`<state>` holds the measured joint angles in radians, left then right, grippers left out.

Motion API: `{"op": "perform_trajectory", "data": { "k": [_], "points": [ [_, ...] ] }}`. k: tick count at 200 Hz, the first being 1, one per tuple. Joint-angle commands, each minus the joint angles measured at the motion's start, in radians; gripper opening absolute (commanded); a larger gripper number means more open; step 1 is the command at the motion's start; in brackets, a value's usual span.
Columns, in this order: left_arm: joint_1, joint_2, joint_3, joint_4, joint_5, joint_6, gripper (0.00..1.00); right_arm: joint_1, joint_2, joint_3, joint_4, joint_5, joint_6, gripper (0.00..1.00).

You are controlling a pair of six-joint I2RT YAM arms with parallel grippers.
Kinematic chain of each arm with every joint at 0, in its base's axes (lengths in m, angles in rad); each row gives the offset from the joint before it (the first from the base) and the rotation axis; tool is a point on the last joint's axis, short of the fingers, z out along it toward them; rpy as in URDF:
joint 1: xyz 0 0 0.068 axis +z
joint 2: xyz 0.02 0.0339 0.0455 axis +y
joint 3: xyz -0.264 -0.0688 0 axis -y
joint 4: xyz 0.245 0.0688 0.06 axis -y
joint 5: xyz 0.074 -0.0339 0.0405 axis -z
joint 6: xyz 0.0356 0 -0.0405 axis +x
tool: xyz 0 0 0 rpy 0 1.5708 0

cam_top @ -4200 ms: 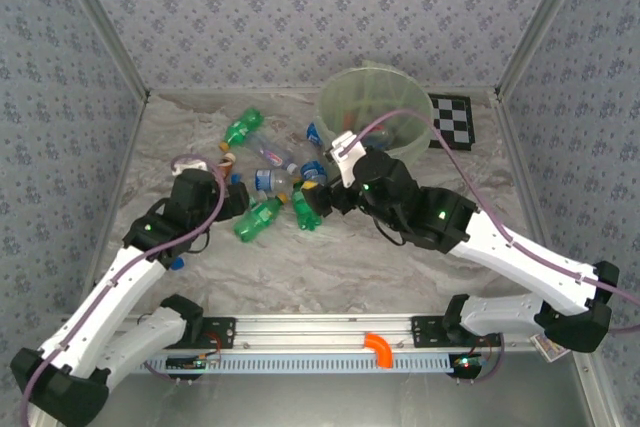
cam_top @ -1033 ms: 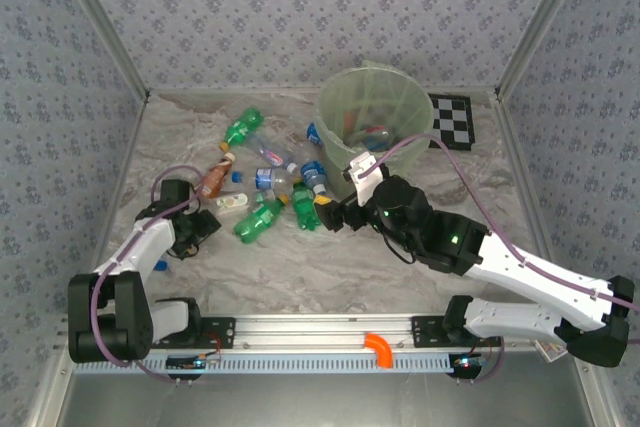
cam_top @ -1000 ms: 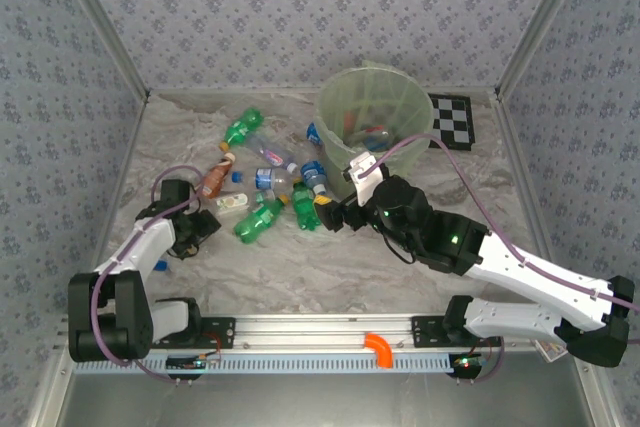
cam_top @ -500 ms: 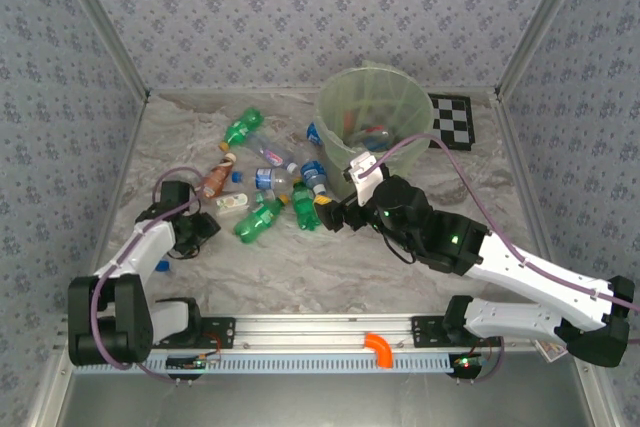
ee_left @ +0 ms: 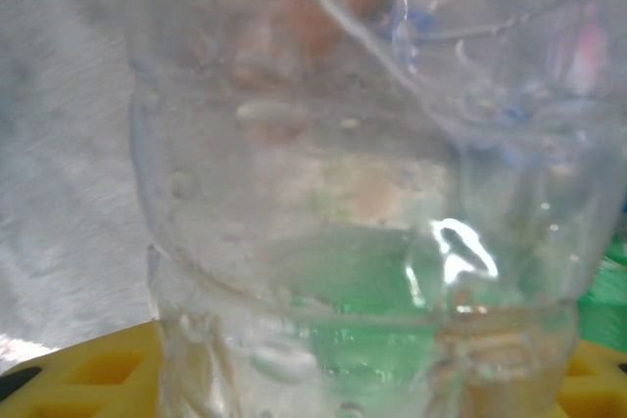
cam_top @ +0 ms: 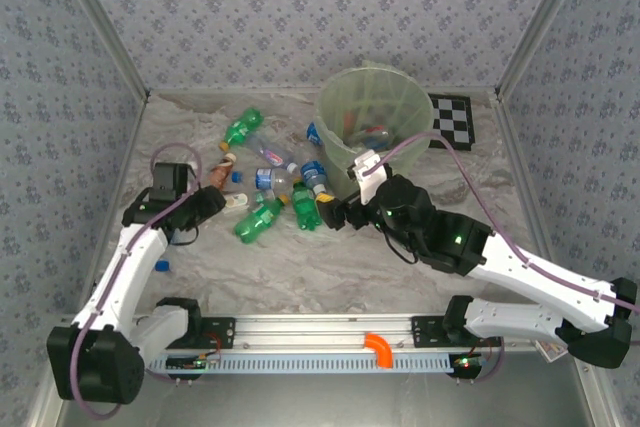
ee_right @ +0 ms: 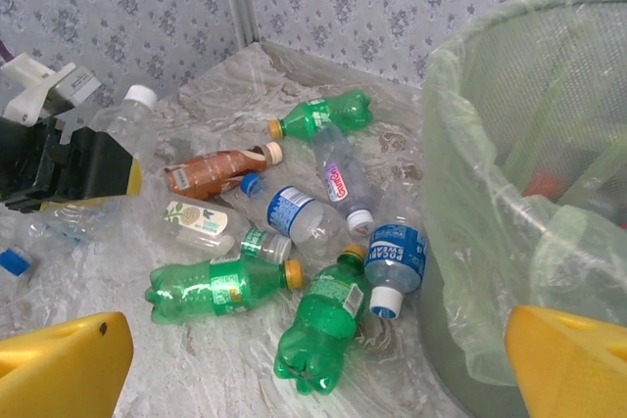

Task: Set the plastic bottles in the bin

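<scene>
The checkerboard card lies flat on the far side, well beyond the right fingers and off to their right. A loose blue cap sits alone on the marbled tabletop, on the near side of the left fingers and apart from them. An orange hook rests on the silver rail, well to the near side of both sets of fingers. Flowered wallpaper all round.
</scene>
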<state>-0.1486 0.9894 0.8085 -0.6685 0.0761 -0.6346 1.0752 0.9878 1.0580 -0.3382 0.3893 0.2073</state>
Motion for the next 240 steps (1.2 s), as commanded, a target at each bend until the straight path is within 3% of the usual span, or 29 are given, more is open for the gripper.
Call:
{"op": "perform_trajectory", "data": {
  "k": [1,31,70,114,167,240],
  "points": [
    [-0.103,-0.019,0.092,-0.017,-0.039,0.073,0.57,-0.014,-0.028,0.067,-0.030,0.025,0.016,1.00],
    [-0.279,-0.028,0.175,0.067,-0.092,0.154,0.57,-0.076,-0.049,0.111,-0.046,-0.078,0.028,0.99],
    [-0.457,-0.033,0.228,0.110,-0.106,0.261,0.56,-0.215,-0.020,0.196,-0.036,-0.350,0.109,0.86],
    [-0.639,-0.078,0.232,0.141,-0.154,0.318,0.56,-0.275,0.117,0.311,-0.042,-0.498,0.181,0.72],
    [-0.719,-0.116,0.222,0.149,-0.156,0.334,0.56,-0.283,0.274,0.397,-0.010,-0.663,0.258,0.64],
    [-0.739,-0.115,0.223,0.152,-0.139,0.332,0.55,-0.279,0.352,0.391,0.072,-0.754,0.315,0.58]
  ]
}}
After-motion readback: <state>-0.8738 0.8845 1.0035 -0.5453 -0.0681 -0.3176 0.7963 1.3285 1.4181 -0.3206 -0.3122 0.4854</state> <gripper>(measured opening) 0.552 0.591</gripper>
